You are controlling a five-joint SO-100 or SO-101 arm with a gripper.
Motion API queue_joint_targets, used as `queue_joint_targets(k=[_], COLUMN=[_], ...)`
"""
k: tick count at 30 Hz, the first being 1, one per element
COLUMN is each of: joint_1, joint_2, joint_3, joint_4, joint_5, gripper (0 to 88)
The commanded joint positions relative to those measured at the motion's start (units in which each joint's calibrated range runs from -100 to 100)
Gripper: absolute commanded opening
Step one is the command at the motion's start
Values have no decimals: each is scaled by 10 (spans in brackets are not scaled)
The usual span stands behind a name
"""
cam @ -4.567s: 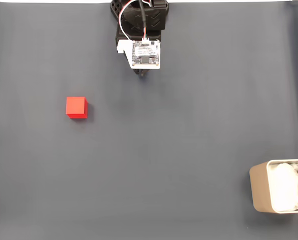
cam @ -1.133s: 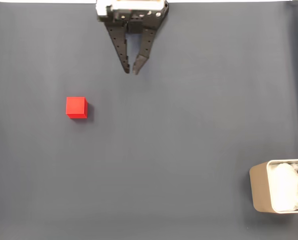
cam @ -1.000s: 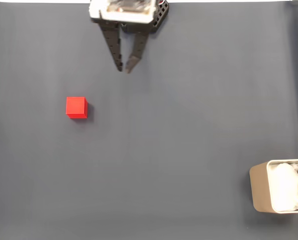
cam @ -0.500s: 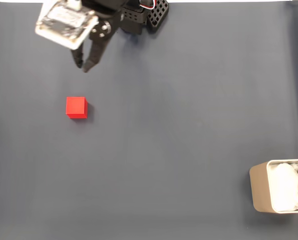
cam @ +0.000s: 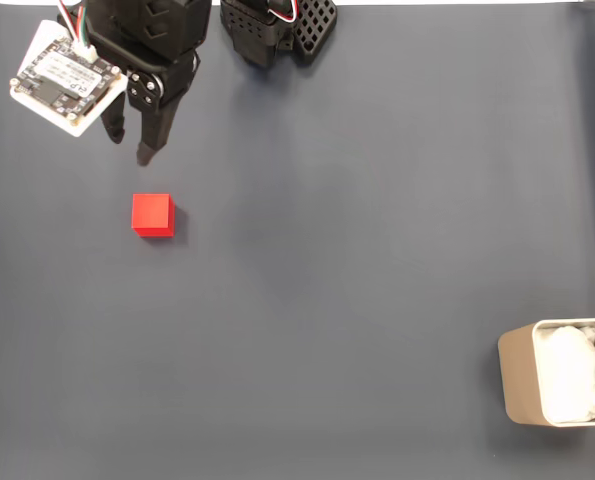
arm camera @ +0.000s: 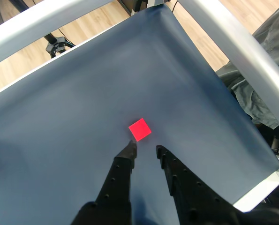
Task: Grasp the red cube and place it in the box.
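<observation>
Presently the gripper (arm camera: 145, 149), jaws only narrowly parted, hangs just short of the cube (arm camera: 139, 129); descending without spreading wider risks knocking it aside, far from the box (cam: 557, 373).

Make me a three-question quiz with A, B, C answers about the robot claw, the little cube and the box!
1. Where does the box sit in the fixed view?
A. top left corner
B. bottom right corner
C. the middle

2. What colour is the cube?
A. red
B. blue
C. green

3. What is the claw doing?
A. squeezing the cube
B. sitting inside the box
C. holding nothing, with its tips apart, close to the cube

Answers:
1. B, the beige-grey box with its white lining is at the lower right edge of the dark mat.
2. A, its faces are bright red in both views.
3. C, the wrist view shows a gap between the two black fingers and the cube lying free just past their tips.
</observation>
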Motion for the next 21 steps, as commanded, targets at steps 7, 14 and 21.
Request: queue_joint_targets(k=[7,14,21], joint_1=[5,5,6], joint_2=[-1,-1,5], joint_3=[69,138,188], joint_4=[-86,-155,-212], joint_5=[11,15,18], gripper=[166,184,203])
